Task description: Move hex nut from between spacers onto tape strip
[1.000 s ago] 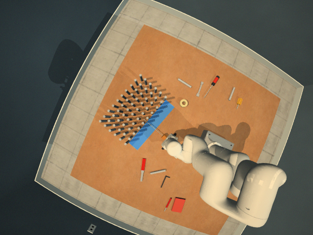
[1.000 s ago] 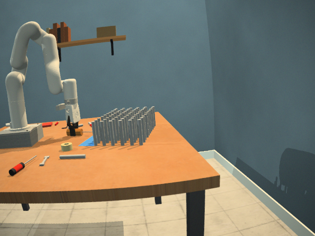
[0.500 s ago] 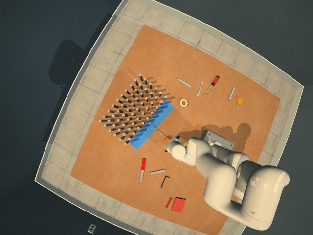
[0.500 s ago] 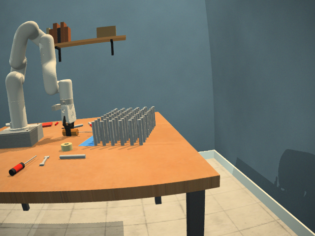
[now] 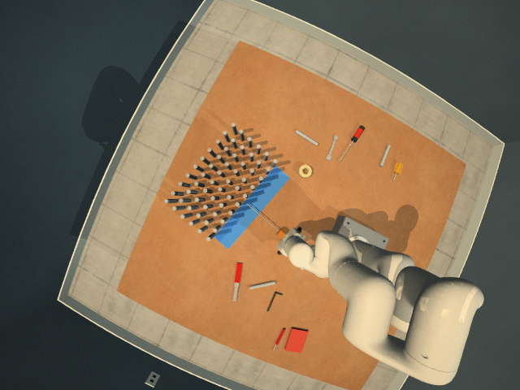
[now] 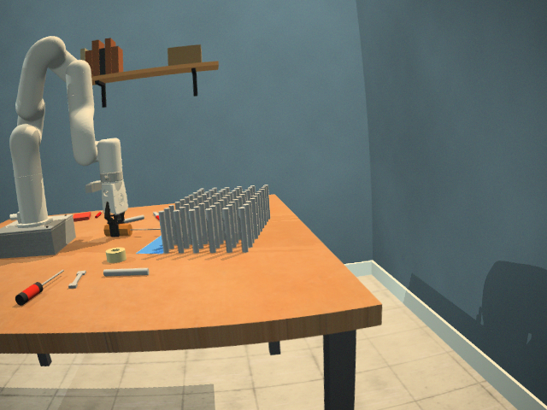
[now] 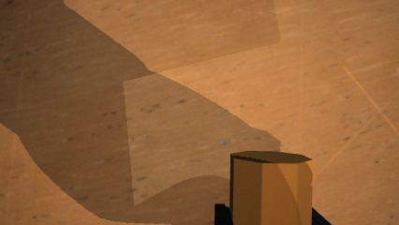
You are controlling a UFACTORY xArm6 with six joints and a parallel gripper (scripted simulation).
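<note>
My gripper (image 5: pixel 284 239) is shut on the orange-brown handle of the hook pick (image 5: pixel 280 233), low over the table just right of the blue tape strip (image 5: pixel 253 207). The pick's thin shaft (image 5: pixel 262 217) reaches across the strip, and its hooked tip lies at the strip's far edge beside the spacers (image 5: pixel 222 184). The spacers stand upright in a dense grid. I cannot make out the hex nut in any view. The side view shows the gripper (image 6: pixel 114 222) on the handle (image 6: pixel 118 229), left of the spacers (image 6: pixel 216 218) and the strip (image 6: pixel 152 247). The wrist view shows only the handle end (image 7: pixel 271 187) over bare wood.
A yellow tape roll (image 5: pixel 306 168), a wrench (image 5: pixel 331 147), a red screwdriver (image 5: pixel 353 141) and grey rods (image 5: pixel 306 137) lie beyond the strip. A red chisel (image 5: pixel 237 280), an Allen key (image 5: pixel 274 300) and a red box (image 5: pixel 296 339) lie nearer. The robot base (image 5: pixel 361 232) stands right.
</note>
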